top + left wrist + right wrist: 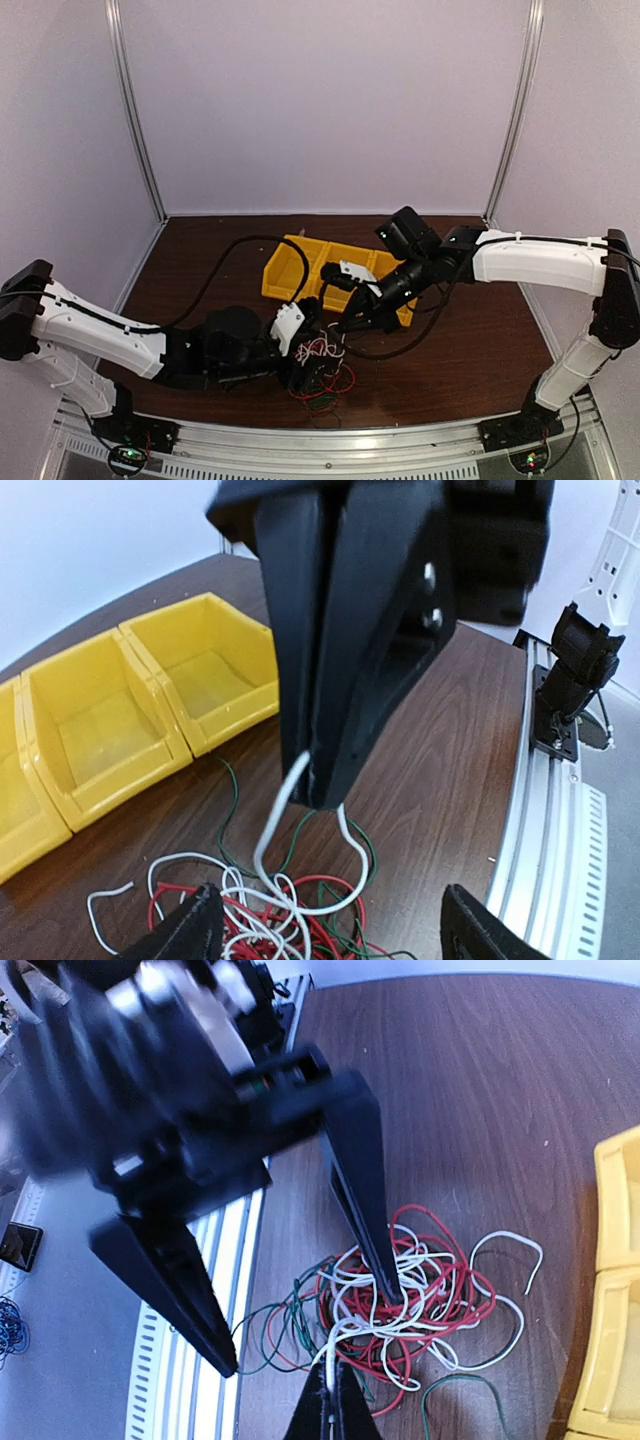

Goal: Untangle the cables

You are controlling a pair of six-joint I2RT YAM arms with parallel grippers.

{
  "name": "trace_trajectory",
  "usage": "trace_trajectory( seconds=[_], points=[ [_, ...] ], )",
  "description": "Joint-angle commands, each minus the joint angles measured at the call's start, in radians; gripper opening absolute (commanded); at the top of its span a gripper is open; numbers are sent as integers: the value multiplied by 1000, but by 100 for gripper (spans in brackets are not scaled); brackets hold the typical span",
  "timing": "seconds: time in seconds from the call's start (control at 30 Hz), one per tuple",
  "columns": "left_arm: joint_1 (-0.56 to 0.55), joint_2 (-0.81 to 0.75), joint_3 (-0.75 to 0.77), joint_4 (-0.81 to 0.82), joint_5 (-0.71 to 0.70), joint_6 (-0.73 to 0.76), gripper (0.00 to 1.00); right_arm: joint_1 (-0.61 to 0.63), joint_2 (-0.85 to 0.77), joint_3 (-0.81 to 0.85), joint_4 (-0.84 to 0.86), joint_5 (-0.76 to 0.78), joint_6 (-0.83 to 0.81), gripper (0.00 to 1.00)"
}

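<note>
The cables [430, 1290] lie as one mixed clump of white, red and dark green wires on the brown table, near its front edge [322, 374]. My right gripper [330, 1410] is shut on a white cable [338, 1352], and a loop of it is lifted just above the clump [272, 825]. The left wrist view shows that gripper's [320, 792] black fingers pinching the loop from above. My left gripper [310, 1332] stands open astride the clump, one finger [375, 1230] dipping into the wires. Its fingers [185, 932] frame the clump [265, 910] in its own view.
A row of yellow bins [300, 262] stands just behind the clump [100, 715] [615, 1290]. An aluminium rail [545, 830] runs along the table's near edge. Thick black arm cables [225, 255] loop over the table on the left and under the right arm.
</note>
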Motion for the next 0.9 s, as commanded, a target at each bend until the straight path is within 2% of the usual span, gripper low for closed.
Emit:
trace_trajectory(
  seconds=[0.0,0.1,0.2,0.33,0.43,0.6,0.87],
  points=[
    [-3,73,23,222,0,197,76,-3,-44,77,-117,-53,-37,0],
    [-3,155,46,315,-17,235,73,-12,-59,110,-144,-85,-31,0],
    [-1,232,62,364,-47,233,63,-22,-75,145,-170,-102,-23,0],
    [4,279,12,460,-94,191,49,-44,-91,230,-245,-120,-49,0],
    [21,291,-17,457,-92,152,41,-78,-103,332,-296,-130,-73,0],
    [45,303,-71,438,-92,100,32,-168,-111,499,-332,-154,-69,0],
    [64,337,-149,477,-108,39,30,-319,-102,747,-267,-292,59,0]
  ],
)
